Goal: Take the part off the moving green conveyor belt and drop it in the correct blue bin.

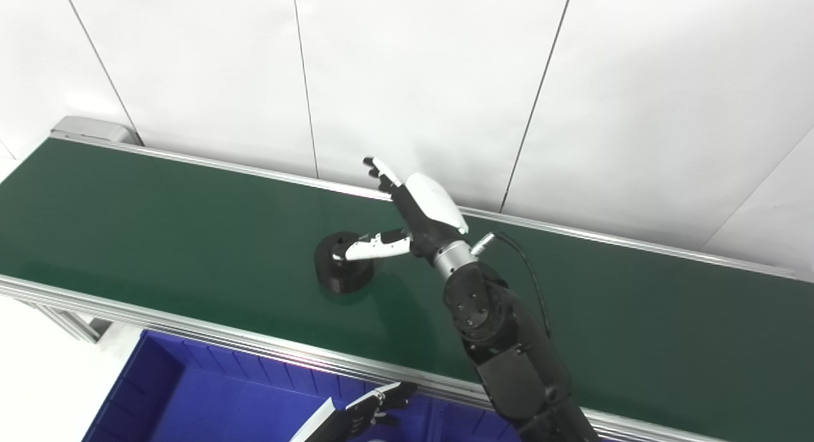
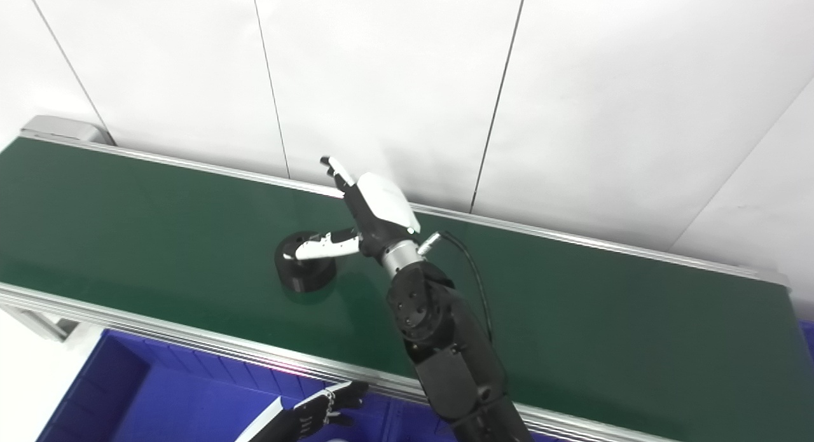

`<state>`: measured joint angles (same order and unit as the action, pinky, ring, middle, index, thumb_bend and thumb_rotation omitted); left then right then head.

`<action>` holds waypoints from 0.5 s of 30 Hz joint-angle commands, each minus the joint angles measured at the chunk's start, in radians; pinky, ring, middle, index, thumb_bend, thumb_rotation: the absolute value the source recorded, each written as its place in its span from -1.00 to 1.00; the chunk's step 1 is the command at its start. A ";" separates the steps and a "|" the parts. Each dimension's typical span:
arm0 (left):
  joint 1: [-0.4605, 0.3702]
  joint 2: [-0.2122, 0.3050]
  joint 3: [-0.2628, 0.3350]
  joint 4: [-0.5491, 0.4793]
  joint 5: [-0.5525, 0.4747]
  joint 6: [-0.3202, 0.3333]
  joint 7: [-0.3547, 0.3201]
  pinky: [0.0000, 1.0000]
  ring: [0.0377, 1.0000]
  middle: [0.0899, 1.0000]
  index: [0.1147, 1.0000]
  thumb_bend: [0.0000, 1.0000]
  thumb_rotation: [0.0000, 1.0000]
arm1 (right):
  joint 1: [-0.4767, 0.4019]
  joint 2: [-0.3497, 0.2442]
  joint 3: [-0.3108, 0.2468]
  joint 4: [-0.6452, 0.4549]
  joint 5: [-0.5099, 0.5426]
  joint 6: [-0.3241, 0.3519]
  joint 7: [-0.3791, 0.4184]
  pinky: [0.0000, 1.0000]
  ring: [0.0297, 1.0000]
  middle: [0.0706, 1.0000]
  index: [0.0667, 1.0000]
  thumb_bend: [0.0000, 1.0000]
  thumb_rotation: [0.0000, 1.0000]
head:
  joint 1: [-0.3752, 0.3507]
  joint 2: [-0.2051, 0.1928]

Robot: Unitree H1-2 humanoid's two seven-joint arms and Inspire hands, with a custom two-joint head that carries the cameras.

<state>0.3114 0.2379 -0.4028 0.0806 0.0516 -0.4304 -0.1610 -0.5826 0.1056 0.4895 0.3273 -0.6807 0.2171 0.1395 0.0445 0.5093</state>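
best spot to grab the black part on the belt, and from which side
Probably across the round side wall of the black part, from above. It stands flat and squat on the green belt, bare all round. The right hand, open, already has its thumb over the top.

This looks like a factory test cell or a robotics lab. A long green conveyor belt [image 1: 159, 219] with aluminium side rails [image 1: 210, 331] runs before plain white wall panels [image 1: 413, 73], and a blue plastic bin [image 1: 191, 397] stands below it.
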 commanded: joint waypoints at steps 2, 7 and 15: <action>0.009 -0.003 0.010 -0.037 0.002 -0.038 -0.017 0.53 0.75 0.80 0.74 0.55 0.24 | -0.060 0.025 0.020 0.028 -0.014 -0.010 -0.018 0.62 0.72 0.81 0.92 0.91 -0.15 | 0.004 0.002; 0.011 -0.011 0.014 -0.043 0.000 -0.039 -0.031 0.54 0.76 0.80 0.74 0.54 0.20 | -0.077 0.024 0.055 0.110 -0.038 -0.013 -0.030 0.62 0.73 0.81 0.92 0.95 -0.17 | 0.007 0.008; 0.018 -0.029 0.021 -0.050 0.000 -0.039 -0.037 0.56 0.76 0.79 0.73 0.53 0.19 | -0.090 0.002 0.103 0.219 -0.074 -0.015 -0.022 0.66 0.76 0.85 0.93 0.97 -0.26 | 0.011 0.014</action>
<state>0.3266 0.2177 -0.3839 0.0549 0.0516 -0.4304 -0.1935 -0.6224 0.1007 0.5840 0.5584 -0.7373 0.2168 0.1326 0.0552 0.5231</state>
